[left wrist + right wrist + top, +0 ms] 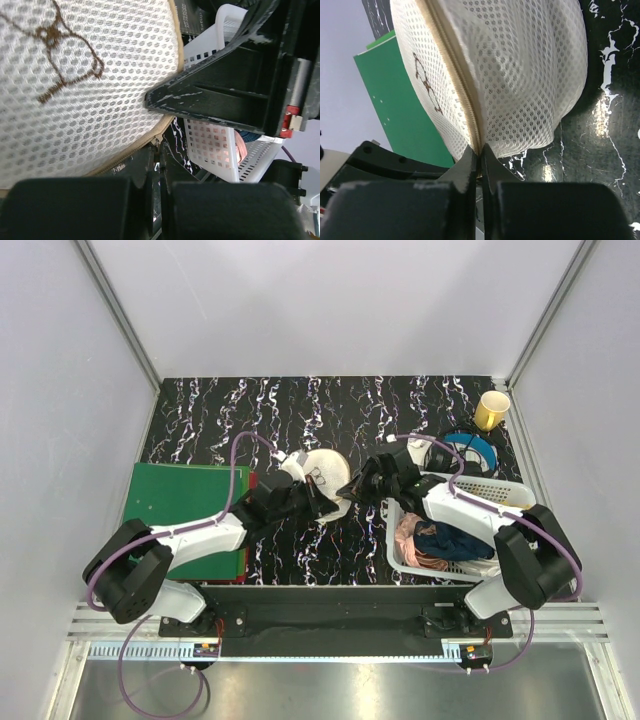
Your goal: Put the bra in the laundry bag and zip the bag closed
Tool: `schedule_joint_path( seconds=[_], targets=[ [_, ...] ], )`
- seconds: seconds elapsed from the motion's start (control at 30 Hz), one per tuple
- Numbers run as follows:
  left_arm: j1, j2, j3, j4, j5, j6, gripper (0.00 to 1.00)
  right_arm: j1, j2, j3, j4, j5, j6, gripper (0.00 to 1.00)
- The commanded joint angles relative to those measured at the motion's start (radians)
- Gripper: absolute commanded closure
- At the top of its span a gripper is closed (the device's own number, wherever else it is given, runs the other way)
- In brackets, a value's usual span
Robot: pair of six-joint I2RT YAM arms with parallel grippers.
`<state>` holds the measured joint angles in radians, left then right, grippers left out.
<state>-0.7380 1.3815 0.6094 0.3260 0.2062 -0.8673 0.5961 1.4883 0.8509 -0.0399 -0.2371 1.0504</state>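
The round cream-white mesh laundry bag (322, 466) lies mid-table, domed, with a dark glasses-like mark on top. In the left wrist view (75, 95) it fills the upper left. My left gripper (333, 508) is at its near right rim, jaws shut (161, 152) on the small zipper pull (160, 144). My right gripper (350, 488) meets the same rim from the right, shut (480, 154) on the bag's tan zipper seam (454, 75). The bag (520, 70) looks closed along the visible seam. The bra is hidden.
A white lattice basket (492, 494) holding pink and blue clothes (420, 540) stands right of the bag, close to my right arm; it also shows in the left wrist view (210, 145). A green board (185, 495) lies left. A blue tape roll (470, 448) and yellow cup (491, 410) sit back right.
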Motion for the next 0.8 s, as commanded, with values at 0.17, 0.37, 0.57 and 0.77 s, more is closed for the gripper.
schedule_joint_path(
  seconds=[0.17,0.37,0.57,0.77],
  targets=[
    [0.215,-0.125,-0.019,-0.191,-0.085,0.103,1.0,-0.087,-0.03,0.002,0.0,-0.045,-0.108,1.0],
    [0.292,-0.2,-0.028,-0.242,-0.062,0.178,1.0,-0.127,0.032,0.059,-0.005,-0.148,-0.242,1.0],
    [0.223,-0.202,-0.019,-0.185,-0.027,0.16,1.0,-0.128,0.193,0.27,-0.047,-0.234,-0.316,1.0],
    [0.103,-0.141,0.0,-0.088,-0.03,0.076,1.0,-0.125,0.261,0.399,-0.264,-0.179,-0.348,0.45]
  ],
)
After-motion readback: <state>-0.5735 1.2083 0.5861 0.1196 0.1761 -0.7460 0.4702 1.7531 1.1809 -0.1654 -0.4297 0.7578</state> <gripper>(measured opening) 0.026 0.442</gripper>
